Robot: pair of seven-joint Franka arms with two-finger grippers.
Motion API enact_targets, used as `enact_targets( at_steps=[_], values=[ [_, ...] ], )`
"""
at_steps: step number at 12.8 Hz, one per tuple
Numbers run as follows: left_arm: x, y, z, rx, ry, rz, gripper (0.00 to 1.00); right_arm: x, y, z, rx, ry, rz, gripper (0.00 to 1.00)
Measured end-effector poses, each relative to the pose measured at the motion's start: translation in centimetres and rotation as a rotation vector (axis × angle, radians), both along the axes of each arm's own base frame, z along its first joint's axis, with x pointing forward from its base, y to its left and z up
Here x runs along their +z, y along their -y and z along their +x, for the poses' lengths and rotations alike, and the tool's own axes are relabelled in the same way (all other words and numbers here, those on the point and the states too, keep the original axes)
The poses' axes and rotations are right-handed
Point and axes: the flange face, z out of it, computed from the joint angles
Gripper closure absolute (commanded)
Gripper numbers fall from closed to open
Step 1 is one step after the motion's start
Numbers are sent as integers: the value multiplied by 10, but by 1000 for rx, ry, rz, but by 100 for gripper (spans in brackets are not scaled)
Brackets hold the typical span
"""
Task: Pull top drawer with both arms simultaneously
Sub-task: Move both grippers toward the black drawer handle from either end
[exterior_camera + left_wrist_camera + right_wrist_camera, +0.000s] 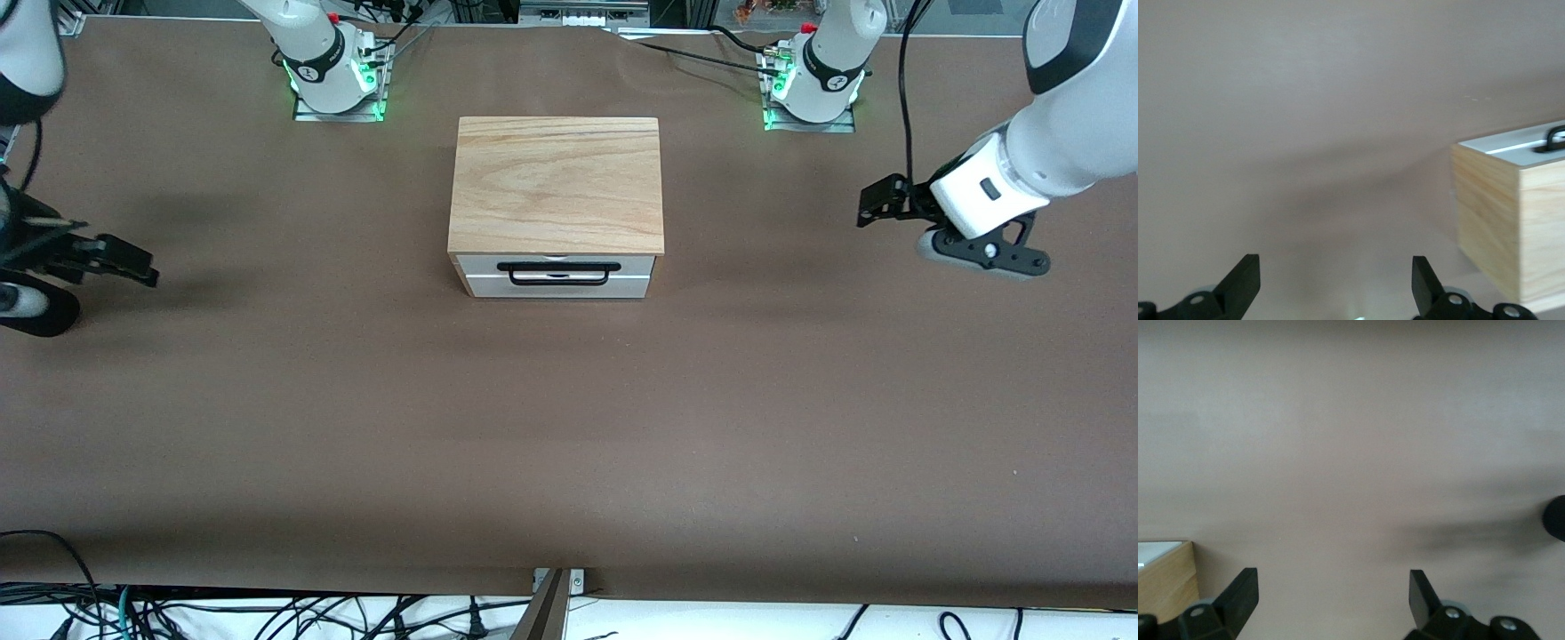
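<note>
The top drawer point(556, 272) sits closed in the wooden box point(557, 185) mid-table, black handle point(558, 274) facing the front camera. Both grippers hang over bare table, well clear of the box: left gripper point(876, 204) toward its own end, right gripper point(133, 261) toward its end. Both have fingers spread wide, holding nothing.

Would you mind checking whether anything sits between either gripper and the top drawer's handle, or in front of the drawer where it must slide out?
Nothing visible does. Bare table lies in front of the top drawer. The left gripper and right gripper, both open, hang over the table's ends.
</note>
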Motion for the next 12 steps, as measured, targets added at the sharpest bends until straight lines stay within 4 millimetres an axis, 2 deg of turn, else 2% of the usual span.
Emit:
enact_targets(
  at_steps=[2, 4, 7, 9, 12],
  values=[
    [-21, 18, 8, 22, -58, -128, 0, -32, -22, 10, 9, -52, 77, 0],
    [-51, 35, 22, 43, -127, -251, 0, -64, -39, 19, -40, -106, 283, 0],
    [-112, 63, 43, 36, -230, -547, 0, -116, -44, 36, -123, -174, 576, 0],
    [-155, 79, 53, 25, -265, -723, 0, -146, -56, 44, -129, -196, 741, 0],
    [-212, 113, 60, 21, -288, -967, 0, -200, -72, 46, -75, -178, 999, 0]
  ],
)
